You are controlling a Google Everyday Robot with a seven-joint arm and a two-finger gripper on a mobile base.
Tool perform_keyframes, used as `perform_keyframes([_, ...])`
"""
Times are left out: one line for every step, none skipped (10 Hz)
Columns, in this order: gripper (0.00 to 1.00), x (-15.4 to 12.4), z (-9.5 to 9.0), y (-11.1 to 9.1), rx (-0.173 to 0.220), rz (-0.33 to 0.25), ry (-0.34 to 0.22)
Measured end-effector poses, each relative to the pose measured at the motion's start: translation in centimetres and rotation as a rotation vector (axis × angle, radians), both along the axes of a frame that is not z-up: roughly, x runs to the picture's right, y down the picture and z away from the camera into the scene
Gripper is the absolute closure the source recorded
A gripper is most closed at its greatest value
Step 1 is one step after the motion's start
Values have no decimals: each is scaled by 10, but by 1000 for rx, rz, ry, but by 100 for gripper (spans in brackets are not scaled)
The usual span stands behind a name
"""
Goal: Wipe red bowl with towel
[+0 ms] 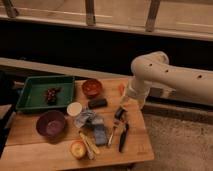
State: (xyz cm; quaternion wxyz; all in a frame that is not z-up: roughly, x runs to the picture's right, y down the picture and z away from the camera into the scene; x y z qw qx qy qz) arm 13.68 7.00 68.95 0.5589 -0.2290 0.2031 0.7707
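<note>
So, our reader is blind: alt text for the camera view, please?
A white robot arm holds its open claw above a cluttered wooden table, right of the red bowl; the pale towel lies near the middle.

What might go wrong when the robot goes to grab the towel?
The gripper hangs open over the right side of the table, near the utensils. The towel lies crowded by a white cup and a blue pad, so reaching in may knock them. It might also pick the purple bowl instead of the red bowl.
</note>
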Motion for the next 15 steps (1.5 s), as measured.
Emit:
perform_keyframes([35,0,0,0,0,0,0])
perform_keyframes([35,0,0,0,0,0,0])
perform_keyframes([35,0,0,0,0,0,0])
perform_keyframes([35,0,0,0,0,0,0])
perform_keyframes([35,0,0,0,0,0,0])
perform_keyframes([35,0,0,0,0,0,0])
perform_keyframes([35,0,0,0,0,0,0])
perform_keyframes([35,0,0,0,0,0,0])
perform_keyframes([35,0,0,0,0,0,0])
perform_keyframes([35,0,0,0,0,0,0])
perform_keyframes([35,0,0,0,0,0,0])
perform_keyframes([35,0,0,0,0,0,0])
perform_keyframes([35,0,0,0,0,-1,0])
perform_keyframes([35,-1,0,-1,1,-6,-3])
perform_keyframes([35,-5,0,-1,-4,-27,-14])
